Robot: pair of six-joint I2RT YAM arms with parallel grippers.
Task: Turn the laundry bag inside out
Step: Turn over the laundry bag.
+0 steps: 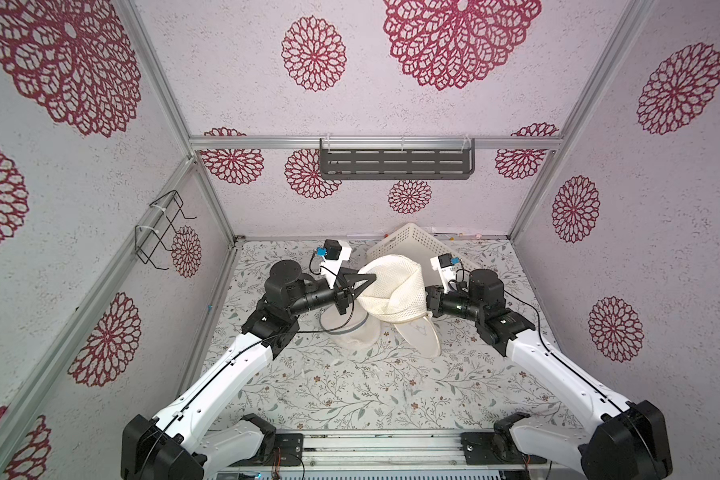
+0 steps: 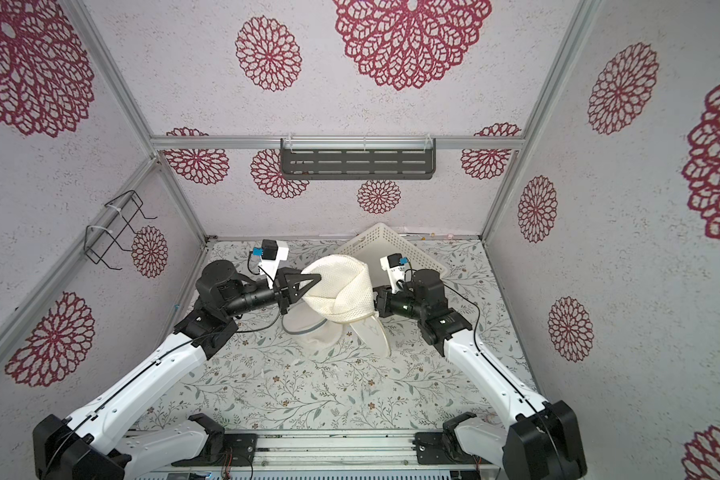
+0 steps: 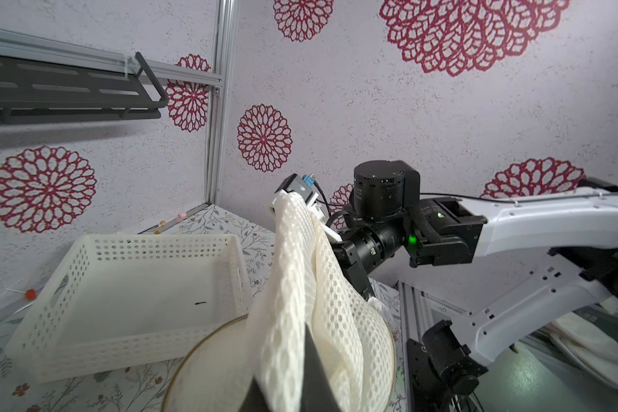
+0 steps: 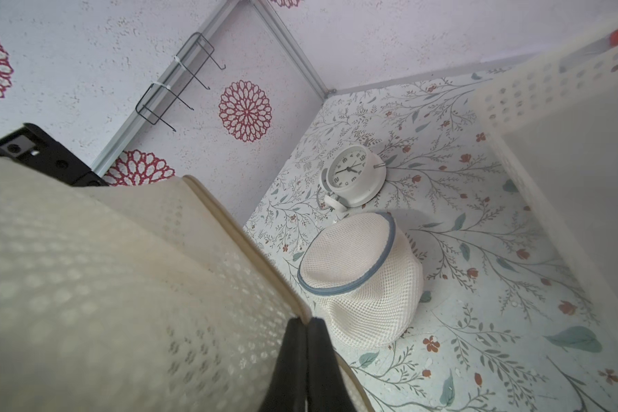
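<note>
The laundry bag point(image 1: 391, 286) is cream mesh and hangs bunched in the air between my two grippers, visible in both top views point(image 2: 337, 286). My left gripper point(image 1: 371, 277) is shut on a fold of its mesh at the bag's left side; in the left wrist view the mesh point(image 3: 300, 285) runs between the black fingers point(image 3: 314, 356). My right gripper point(image 4: 305, 321) is shut on the bag's beige-trimmed rim point(image 4: 229, 232); from above its tips are hidden behind the cloth. A round, beige-rimmed panel point(image 1: 418, 336) of the bag hangs down to the table.
A second white mesh bag with a blue-grey rim point(image 1: 356, 332) lies on the table below the left gripper, next to a white alarm clock point(image 4: 352, 174). A white perforated basket point(image 1: 416, 241) stands behind. A dark shelf point(image 1: 395, 162) and a wire rack point(image 1: 163, 228) hang on the walls.
</note>
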